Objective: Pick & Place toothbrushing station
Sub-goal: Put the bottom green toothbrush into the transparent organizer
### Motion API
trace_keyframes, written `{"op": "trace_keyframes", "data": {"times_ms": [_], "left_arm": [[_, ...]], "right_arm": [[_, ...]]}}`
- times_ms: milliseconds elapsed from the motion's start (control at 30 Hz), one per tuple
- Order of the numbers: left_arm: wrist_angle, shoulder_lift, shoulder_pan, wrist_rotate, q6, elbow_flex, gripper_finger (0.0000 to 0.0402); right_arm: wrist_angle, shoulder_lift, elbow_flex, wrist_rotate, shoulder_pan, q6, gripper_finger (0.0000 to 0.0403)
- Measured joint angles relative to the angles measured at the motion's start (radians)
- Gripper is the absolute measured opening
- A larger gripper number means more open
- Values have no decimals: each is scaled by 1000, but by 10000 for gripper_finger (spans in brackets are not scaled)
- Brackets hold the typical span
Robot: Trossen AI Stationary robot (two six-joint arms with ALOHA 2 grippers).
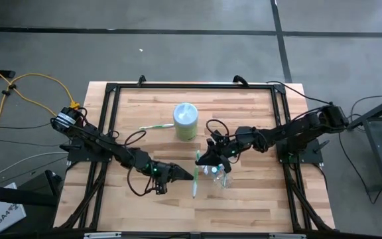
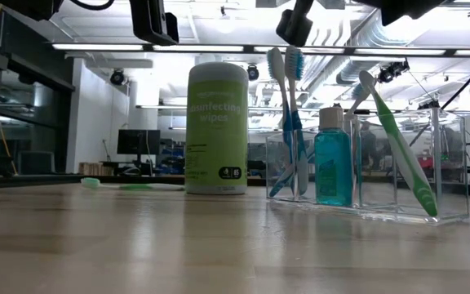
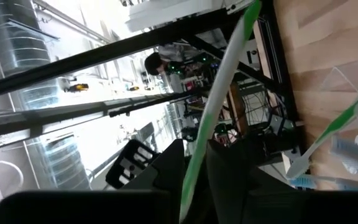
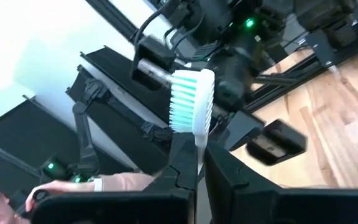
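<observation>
Table (image 2: 137, 245) planks fill the near part of my low view, bare wood up to a clear plastic container (image 2: 398, 175) standing right of centre. In its compartments I see two blue-white toothbrushes (image 2: 290, 122) standing side by side, heads up, a small blue bottle with a pale cap (image 2: 333, 163), and a green-white toothbrush (image 2: 398, 151) leaning at a slant in the end compartment. From above, that container (image 1: 219, 174) sits partly under my right gripper near the front middle of the table. My left gripper (image 1: 186, 174) is just to its left, and the left wrist view shows a green-white toothbrush (image 3: 219, 93) running up between its two dark fingers (image 3: 166, 180); the jaws look narrow around the handle, but I cannot tell whether they are actually gripping it or standing a little slack. My right gripper (image 1: 207, 158) hovers at the container's far left corner, and its wrist view shows the fingers (image 4: 182, 168) clamped on a white brush with pale green-blue bristles (image 4: 191, 102), head pointing away from the wrist. Farther back stands a green tub of disinfecting wipes (image 2: 217, 129), upright, well apart from the container. Left of the tub another green toothbrush (image 2: 129, 186) lies flat on the wood. A person's hand (image 4: 73, 185) shows at the edge of the right wrist view.
</observation>
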Motion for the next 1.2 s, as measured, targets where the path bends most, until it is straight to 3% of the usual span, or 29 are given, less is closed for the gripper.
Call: {"op": "trace_keyframes", "data": {"times_ms": [633,733,867,1033,1200], "left_arm": [[-3,0,-28,-37,-72,0,63],[-2,0,-42,-89,-211,0,63],[26,0,-68,-178,-481,0,63],[61,-2,-92,-302,-827,0,63],[89,-3,-93,-521,-1120,0,63]], "right_arm": [[-20,-5,0,42,88,-36,4],[-87,-48,0,47,87,-85,4],[-275,-141,0,133,96,-182,4],[-480,-286,0,320,137,-278,4],[-667,-393,0,534,213,-327,4]]}}
